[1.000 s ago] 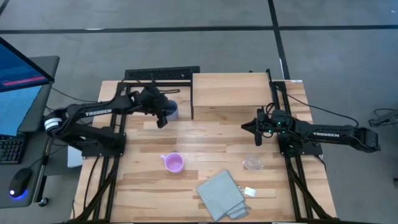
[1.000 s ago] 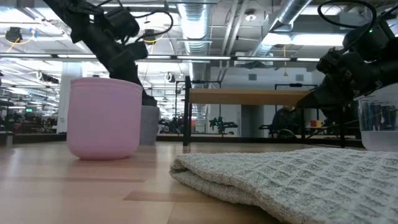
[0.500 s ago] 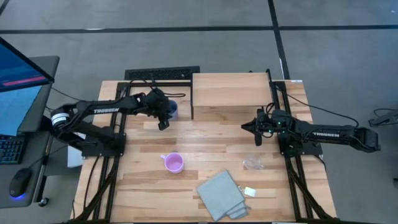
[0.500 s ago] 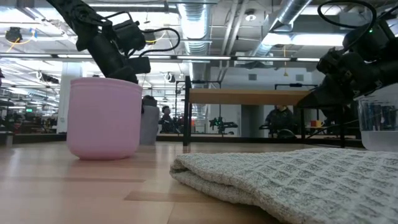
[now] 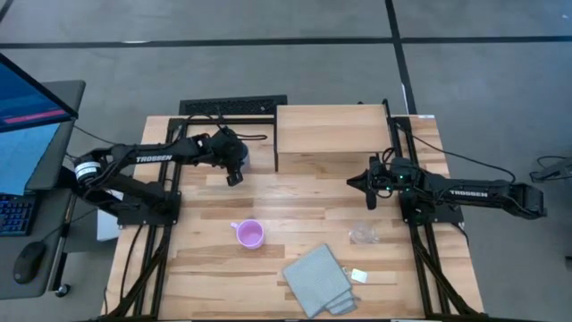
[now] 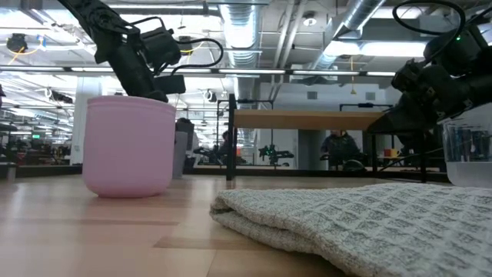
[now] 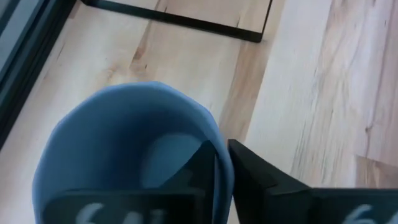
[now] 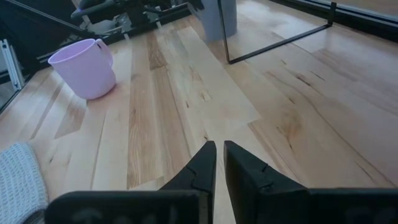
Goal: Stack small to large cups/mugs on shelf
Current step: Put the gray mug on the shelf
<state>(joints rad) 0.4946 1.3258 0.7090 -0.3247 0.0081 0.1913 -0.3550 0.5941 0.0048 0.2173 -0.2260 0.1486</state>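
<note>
The blue-grey mug [image 7: 118, 149] stands on the table left of the shelf [image 5: 331, 134], and also shows in the low view [image 6: 183, 154]. My left gripper [image 5: 236, 161] is above it and hides it in the high view; it is shut on the mug's wall. The pink-lilac mug [image 5: 249, 234] stands upright at mid-table. The clear cup [image 5: 362, 234] stands near the right side. My right gripper [image 5: 357, 183] is slightly open and empty, low over the table right of centre. My left gripper pinches the blue-grey mug's wall at the rim [image 7: 219, 163], one finger [image 7: 199, 171] inside the mug and one [image 7: 258, 180] outside. The fingers come from above, pointing down. The mug stays upright; whether its base is off the table does not show.
A folded grey-blue cloth [image 5: 317, 282] lies at the near edge, with a small tag [image 5: 358, 275] beside it. A dark keyboard [image 5: 232, 105] lies at the far edge. The shelf's thin black legs [image 8: 280, 40] stand on the table. Bare wood lies between the mugs and the shelf.
My left gripper has moved a little toward the table's right edge and come over the blue-grey mug, which showed beside it in the high view before and is now covered by it. The mug has shifted a little to the left.
</note>
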